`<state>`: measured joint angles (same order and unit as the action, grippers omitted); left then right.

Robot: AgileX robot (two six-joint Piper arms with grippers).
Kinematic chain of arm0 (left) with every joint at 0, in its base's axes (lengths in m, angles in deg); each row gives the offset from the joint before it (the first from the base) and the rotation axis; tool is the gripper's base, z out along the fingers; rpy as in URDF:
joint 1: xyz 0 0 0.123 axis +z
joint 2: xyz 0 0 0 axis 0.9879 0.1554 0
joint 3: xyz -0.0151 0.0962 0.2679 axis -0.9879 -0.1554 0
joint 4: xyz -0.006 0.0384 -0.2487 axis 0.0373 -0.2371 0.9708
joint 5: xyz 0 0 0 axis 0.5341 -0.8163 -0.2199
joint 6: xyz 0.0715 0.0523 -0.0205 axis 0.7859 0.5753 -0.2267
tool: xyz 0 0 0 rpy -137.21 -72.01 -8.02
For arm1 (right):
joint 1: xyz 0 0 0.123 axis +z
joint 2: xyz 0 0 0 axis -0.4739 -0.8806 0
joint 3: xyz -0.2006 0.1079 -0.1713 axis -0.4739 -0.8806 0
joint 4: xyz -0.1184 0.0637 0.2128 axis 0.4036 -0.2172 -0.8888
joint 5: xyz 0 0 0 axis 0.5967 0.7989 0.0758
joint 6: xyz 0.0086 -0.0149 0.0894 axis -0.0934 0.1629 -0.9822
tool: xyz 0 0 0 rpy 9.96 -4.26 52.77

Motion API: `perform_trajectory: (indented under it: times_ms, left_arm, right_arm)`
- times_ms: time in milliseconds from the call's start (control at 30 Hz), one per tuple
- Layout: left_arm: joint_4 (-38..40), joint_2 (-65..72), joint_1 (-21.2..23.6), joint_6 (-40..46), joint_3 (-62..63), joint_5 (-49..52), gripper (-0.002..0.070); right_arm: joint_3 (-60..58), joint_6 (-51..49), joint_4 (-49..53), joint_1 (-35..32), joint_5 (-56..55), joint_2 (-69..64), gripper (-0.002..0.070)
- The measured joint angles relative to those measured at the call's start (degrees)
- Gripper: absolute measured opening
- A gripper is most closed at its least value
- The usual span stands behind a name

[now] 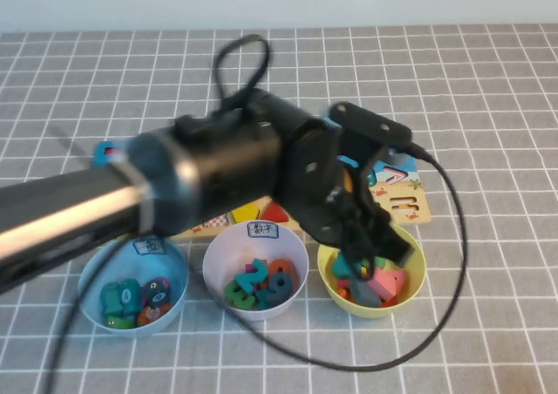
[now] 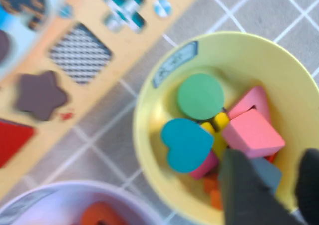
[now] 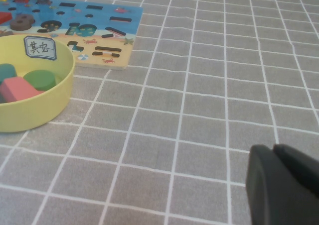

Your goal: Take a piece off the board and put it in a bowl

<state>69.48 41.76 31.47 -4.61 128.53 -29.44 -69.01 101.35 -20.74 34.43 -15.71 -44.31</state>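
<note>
Desk (image 1: 488,89): grey cloth with a white grid covers it and carries everything else.
Left arm (image 1: 200,172): black, reaches in from the robot's left across the middle of the high view and hides most of the board.
Board (image 1: 405,193): long puzzle board lying just behind the row of bowls; its blue and sandy end shows past the arm, with empty slots visible in the right wrist view.
Bowl (image 1: 417,281): yellow-green, rightmost of three, just in front of the board, a white label on its rim; it holds a green disc, a teal heart and other coloured shapes.
White bowl (image 1: 218,259): middle of the row, filled with coloured numbers.
Blue bowl (image 1: 91,289): leftmost, holding green and dark pieces.
Left claw (image 1: 375,253): hangs over the yellow-green bowl, fingers (image 2: 244,190) parted with nothing between them.
Right claw (image 3: 284,185): low over the desk, well to the right of the bowl; its dark tips look pressed together.
Piece (image 2: 253,133): pink square block lying tilted inside the yellow-green bowl, on top of the other shapes, just beside the left claw's fingers.
</note>
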Motion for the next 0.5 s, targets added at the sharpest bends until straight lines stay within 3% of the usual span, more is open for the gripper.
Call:
perform_trajectory:
  times_ms: [100, 167, 500]
  left_arm:
    - [-3.1, -5.42, 0.19, -0.12, -5.61, -3.64, 0.0106]
    - [-3.85, -9.12, 0.83, -0.12, -9.67, -6.55, 0.0043]
    - [-10.32, -28.38, 1.64, -1.2, -28.37, -20.65, -0.0001]
  right_arm:
    - [0.0, 0.0, 0.0, 0.0, 0.0, 0.09, -0.0017]
    - [0.0, 0.0, 0.0, 0.0, 0.0, 0.09, -0.0017]
    - [0.0, 0.0, 0.0, 0.0, 0.0, 0.09, -0.0017]
